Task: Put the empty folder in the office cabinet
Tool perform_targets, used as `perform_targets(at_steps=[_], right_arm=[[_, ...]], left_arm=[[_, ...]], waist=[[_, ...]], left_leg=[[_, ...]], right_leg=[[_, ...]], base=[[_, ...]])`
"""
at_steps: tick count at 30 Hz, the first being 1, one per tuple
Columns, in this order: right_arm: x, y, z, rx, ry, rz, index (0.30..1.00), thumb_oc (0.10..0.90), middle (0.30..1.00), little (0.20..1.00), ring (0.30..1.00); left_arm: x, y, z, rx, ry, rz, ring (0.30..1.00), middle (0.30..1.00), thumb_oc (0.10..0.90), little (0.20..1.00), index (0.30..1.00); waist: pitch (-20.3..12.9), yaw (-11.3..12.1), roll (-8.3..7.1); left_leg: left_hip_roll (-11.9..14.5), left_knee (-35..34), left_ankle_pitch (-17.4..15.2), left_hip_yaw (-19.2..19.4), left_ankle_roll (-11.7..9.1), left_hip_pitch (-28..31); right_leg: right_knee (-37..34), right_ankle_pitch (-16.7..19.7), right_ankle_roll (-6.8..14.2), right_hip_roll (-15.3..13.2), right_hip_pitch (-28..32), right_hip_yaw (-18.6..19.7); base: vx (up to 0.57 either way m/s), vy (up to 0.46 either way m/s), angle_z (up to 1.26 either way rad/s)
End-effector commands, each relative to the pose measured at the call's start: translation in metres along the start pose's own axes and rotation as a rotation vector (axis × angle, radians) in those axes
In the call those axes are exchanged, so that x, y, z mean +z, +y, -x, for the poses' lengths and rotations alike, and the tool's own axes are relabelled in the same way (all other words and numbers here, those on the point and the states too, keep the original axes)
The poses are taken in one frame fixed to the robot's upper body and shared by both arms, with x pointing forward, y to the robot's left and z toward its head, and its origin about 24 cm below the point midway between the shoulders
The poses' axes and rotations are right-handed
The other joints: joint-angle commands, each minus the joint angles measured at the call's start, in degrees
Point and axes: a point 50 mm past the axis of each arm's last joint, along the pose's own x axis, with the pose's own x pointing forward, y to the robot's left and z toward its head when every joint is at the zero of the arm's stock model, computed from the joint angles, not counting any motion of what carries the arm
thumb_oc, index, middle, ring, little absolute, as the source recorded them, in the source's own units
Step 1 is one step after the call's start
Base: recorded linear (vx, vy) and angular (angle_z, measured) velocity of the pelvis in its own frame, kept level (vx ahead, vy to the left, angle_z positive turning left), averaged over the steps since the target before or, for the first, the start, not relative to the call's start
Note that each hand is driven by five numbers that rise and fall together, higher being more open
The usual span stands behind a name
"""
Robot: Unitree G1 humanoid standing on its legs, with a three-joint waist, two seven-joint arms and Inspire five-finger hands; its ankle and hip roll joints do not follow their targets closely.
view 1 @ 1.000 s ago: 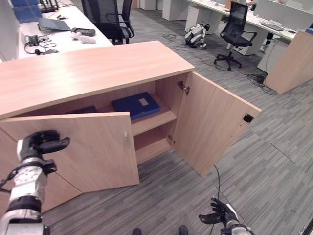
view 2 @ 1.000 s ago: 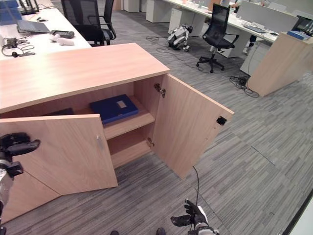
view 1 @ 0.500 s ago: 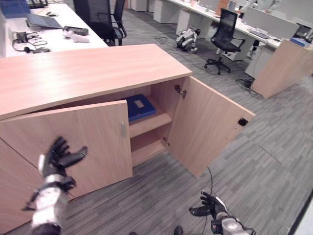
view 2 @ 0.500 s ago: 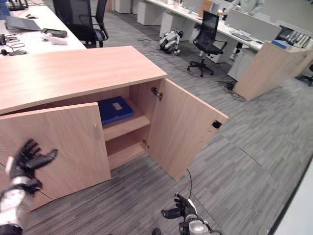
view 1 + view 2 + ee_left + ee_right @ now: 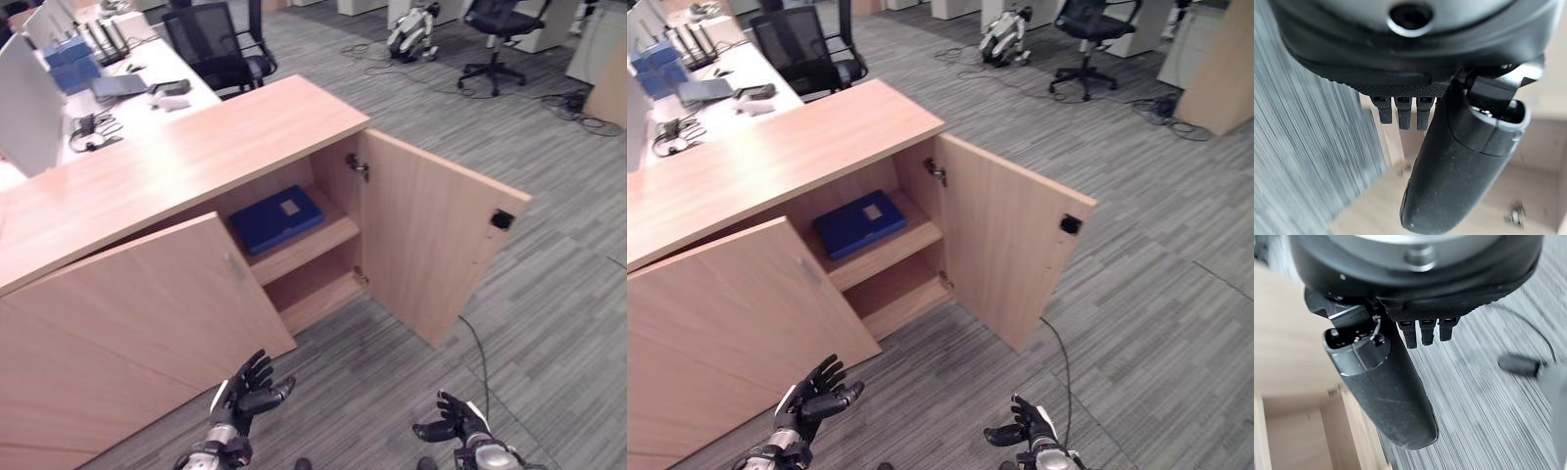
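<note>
A blue folder (image 5: pixel 274 217) lies flat on the upper shelf of the wooden office cabinet (image 5: pixel 196 152). The cabinet's right door (image 5: pixel 441 235) stands wide open, and its left door (image 5: pixel 147 313) is partly open. My left hand (image 5: pixel 247 392) hangs low over the carpet in front of the left door, open with its fingers spread and holding nothing. In the left wrist view its thumb (image 5: pixel 1459 161) and fingers (image 5: pixel 1403 110) point toward the cabinet. My right hand (image 5: pixel 453 427) is also low, open and empty, below the right door; its thumb (image 5: pixel 1386 387) stands out in the right wrist view.
A white desk (image 5: pixel 137 83) with a laptop and a headset stands behind the cabinet. Black office chairs (image 5: pixel 220 44) and a small four-legged robot (image 5: pixel 1004 29) are further back. Grey carpet (image 5: pixel 549 323) stretches to the right of the open door.
My left hand has dropped away from the left door to low over the carpet, fingers spread. The camera has shifted. My right hand stays low and open.
</note>
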Motion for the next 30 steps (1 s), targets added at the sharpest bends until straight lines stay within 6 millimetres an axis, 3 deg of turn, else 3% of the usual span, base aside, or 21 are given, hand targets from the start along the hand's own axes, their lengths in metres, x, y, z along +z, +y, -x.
perform_targets(at_steps=[1,2,6,8,9,10,12,15,19,22,23,25,26,27,28,30], right_arm=[[0.042,0.006,-0.005,0.015,-0.182,-0.008,0.9,0.8,0.9,0.9,0.9],[0.043,0.0,-0.005,-0.003,-0.187,-0.013,0.9,0.8,0.9,0.9,0.9],[0.044,-0.006,-0.005,-0.027,-0.188,-0.033,0.9,0.8,0.9,0.9,0.9],[0.042,-0.008,-0.005,-0.031,-0.178,-0.033,0.9,0.8,0.9,0.9,0.9],[0.041,-0.008,-0.005,-0.031,-0.178,-0.033,0.9,0.8,0.9,0.9,0.9],[0.041,-0.009,-0.005,-0.035,-0.175,-0.031,0.9,0.8,0.9,0.9,0.9],[0.046,-0.007,-0.008,-0.034,-0.182,-0.036,0.9,0.8,0.9,0.9,0.9],[0.048,-0.006,-0.008,-0.039,-0.189,-0.053,0.9,0.8,0.9,0.9,0.9],[0.047,-0.004,-0.006,-0.04,-0.197,-0.073,0.9,0.8,0.9,0.9,0.9],[0.071,-0.012,-0.005,-0.074,-0.294,-0.127,0.9,0.8,0.9,0.9,0.9],[0.096,-0.023,-0.007,-0.106,-0.363,-0.141,0.9,0.8,0.9,0.9,0.9],[0.123,-0.039,-0.009,-0.162,-0.419,-0.156,0.9,0.8,0.9,0.9,0.9],[0.124,-0.039,-0.01,-0.162,-0.42,-0.156,0.9,0.8,0.9,0.9,0.9],[0.136,-0.049,-0.009,-0.19,-0.448,-0.152,0.9,0.8,0.9,0.9,0.9],[0.162,-0.069,-0.007,-0.249,-0.507,-0.151,0.9,0.8,0.9,0.9,0.9],[0.173,-0.078,-0.005,-0.277,-0.53,-0.156,0.9,0.8,0.9,0.9,0.9]], left_arm=[[0.06,0.006,-0.017,-0.029,-0.221,-0.093,0.9,0.9,0.8,0.9,0.9],[0.058,0.004,-0.019,-0.029,-0.211,-0.086,0.9,0.9,0.8,0.9,0.9],[0.055,0.001,-0.021,-0.033,-0.203,-0.076,0.9,0.9,0.8,0.9,0.9],[0.051,-0.001,-0.022,-0.033,-0.19,-0.076,0.9,0.9,0.8,0.9,0.9],[0.051,-0.001,-0.022,-0.033,-0.189,-0.076,0.9,0.9,0.8,0.9,0.9],[0.048,-0.001,-0.022,-0.03,-0.177,-0.08,0.9,0.9,0.8,0.9,0.9],[0.04,0.002,-0.023,-0.017,-0.139,-0.091,0.9,0.9,0.8,0.9,0.9],[0.034,0.004,-0.023,-0.01,-0.107,-0.098,0.9,0.9,0.8,0.9,0.9],[0.022,0.006,-0.018,-0.012,-0.058,-0.106,0.9,0.9,0.8,0.9,0.9],[0.013,0.013,-0.012,-0.016,-0.006,-0.152,0.9,0.9,0.8,0.9,0.9],[0.008,0.017,-0.008,-0.023,0.02,-0.17,0.9,0.9,0.8,0.9,0.9],[0.004,0.019,-0.003,-0.045,0.046,-0.193,0.9,0.9,0.8,0.9,0.9],[0.005,0.019,-0.004,-0.045,0.045,-0.193,0.9,0.9,0.8,0.9,0.9],[0.003,0.019,-0.002,-0.061,0.058,-0.21,0.9,0.9,0.8,0.9,0.9],[0.002,0.018,0.001,-0.092,0.069,-0.231,0.9,0.9,0.8,0.9,0.9],[0.003,0.017,0.001,-0.104,0.07,-0.236,0.9,0.9,0.8,0.9,0.9]], waist=[[-0.5,0.7,-1.87],[0.5,0.6,-1.82],[1.5,0.3,-2.21],[1.5,0.8,-2.66],[1.4,0.8,-2.71],[1.3,1.2,-3.15],[2.2,2.4,-3.73],[2.4,2.1,-3.97],[1.0,1.7,-3.68],[-0.6,1.2,-4.64],[-1.0,2.0,-5.38],[-1.6,3.1,-6.0],[-1.5,3.1,-5.99],[-1.8,3.5,-6.25],[-2.0,4.3,-6.52],[-2.0,4.7,-6.62]], left_leg=[[1.1,7.3,-2.1,-2.0,-1.6,0.4],[1.2,11.9,0.1,-3.4,-1.8,-1.2],[0.4,14.0,0.3,-4.4,-1.1,-2.5],[-2.5,11.8,-2.5,-6.5,-0.3,-3.9],[-2.6,11.9,-2.7,-6.4,-0.2,-3.9],[-4.7,10.3,-5.2,-7.9,0.5,-5.1],[-9.5,8.0,-4.9,-12.2,1.3,-9.3],[-9.1,8.4,-4.4,-10.6,1.4,-9.3],[-8.6,2.2,-4.1,-9.1,2.5,-4.4],[-9.4,-0.1,-5.0,-7.9,3.8,-1.1],[-9.5,-0.2,-5.6,-7.9,4.4,-0.2],[-9.6,-0.4,-6.0,-7.8,4.7,0.4],[-9.6,-0.4,-6.0,-7.8,4.7,0.4],[-9.6,-0.4,-6.2,-7.7,4.7,0.5],[-9.7,-0.4,-6.4,-7.8,4.9,0.8],[-9.8,-0.4,-6.5,-7.7,4.9,0.8]], right_leg=[[0.6,-2.4,3.3,-3.4,-0.6,-5.2],[0.5,-3.0,2.4,-3.1,0.4,-5.2],[0.5,-4.1,2.0,-3.0,1.5,-5.2],[0.5,-4.6,1.9,-3.0,1.5,-4.6],[0.5,-4.7,2.0,-3.1,1.6,-4.6],[0.5,-5.1,1.9,-3.2,1.5,-4.1],[0.5,-5.6,1.8,-2.4,2.0,-2.0],[0.5,-5.9,1.8,-2.2,2.8,-1.4],[0.5,-6.1,1.7,-1.6,4.1,-0.6],[1.3,-6.3,2.1,-1.9,4.9,0.1],[1.9,-6.4,2.3,-2.1,5.2,0.2],[1.9,-6.4,2.5,-2.3,5.5,0.1],[1.9,-6.4,2.5,-2.3,5.5,0.1],[1.8,-6.4,2.7,-2.4,5.7,-0.1],[1.6,-6.2,2.9,-2.6,5.9,-0.3],[1.5,-6.1,3.0,-2.7,6.0,-0.3]], base=[[0.05,-0.17,-0.18],[0.05,-0.115,-0.17],[0.06,-0.055,-0.23],[0.09,-0.039,0.02],[0.09,-0.031,0.01],[0.11,-0.025,-0.09],[0.15,-0.012,-0.16],[0.09,0.049,-0.57],[0.15,0.115,-0.31],[0.14,0.115,-0.04],[0.1,0.067,-0.04],[0.08,0.037,-0.03],[0.04,0.019,-0.01],[0.0,0.0,0.0],[0.02,0.019,-0.05],[0.0,0.0,0.0]])
